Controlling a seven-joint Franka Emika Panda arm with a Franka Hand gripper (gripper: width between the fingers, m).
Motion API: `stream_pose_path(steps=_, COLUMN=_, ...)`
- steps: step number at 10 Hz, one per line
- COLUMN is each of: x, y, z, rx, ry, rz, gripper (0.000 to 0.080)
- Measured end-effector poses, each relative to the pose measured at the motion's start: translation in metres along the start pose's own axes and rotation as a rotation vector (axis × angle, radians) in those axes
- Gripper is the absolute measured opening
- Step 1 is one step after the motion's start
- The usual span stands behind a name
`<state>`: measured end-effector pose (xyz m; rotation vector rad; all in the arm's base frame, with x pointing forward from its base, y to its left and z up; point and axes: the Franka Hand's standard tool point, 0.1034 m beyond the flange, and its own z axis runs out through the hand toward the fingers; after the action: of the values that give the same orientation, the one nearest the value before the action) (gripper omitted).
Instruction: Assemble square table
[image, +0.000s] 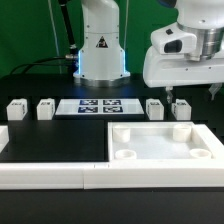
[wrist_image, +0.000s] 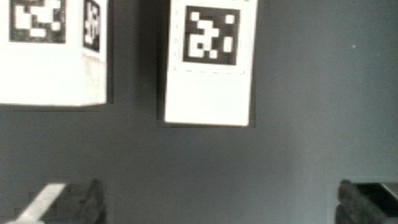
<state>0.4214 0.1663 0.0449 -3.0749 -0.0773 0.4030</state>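
Note:
The white square tabletop (image: 146, 126) lies at the exterior view's right front, sockets up. Four short white legs stand in a row behind it: two on the left (image: 17, 110) (image: 45, 109) and two on the right (image: 155, 108) (image: 181, 108). My gripper (image: 178, 97) hangs just above the rightmost legs, touching neither. In the wrist view the gripper (wrist_image: 217, 205) is open and empty, with dark table between its fingertips (wrist_image: 71, 200). Two tagged legs (wrist_image: 214, 65) (wrist_image: 50, 50) stand ahead of it.
The marker board (image: 98, 106) lies between the two pairs of legs. A long low white border wall (image: 50, 168) runs along the front and left. The robot base (image: 100, 45) stands at the back centre.

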Motion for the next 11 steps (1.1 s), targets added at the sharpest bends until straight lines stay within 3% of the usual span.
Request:
stream_pose_path(steps=5, x=-0.009, y=0.003, z=0.006, rx=-0.038, ry=-0.362, rz=-0.008, gripper=0.0649)
stream_pose_path(steps=7, x=-0.023, y=-0.001, z=0.021, rx=-0.066, ry=-0.552, rz=0.001, gripper=0.0649)
stream_pose_path(steps=11, x=-0.020, y=-0.002, z=0.027, rx=-0.067, ry=-0.588, rz=0.005, gripper=0.0649)
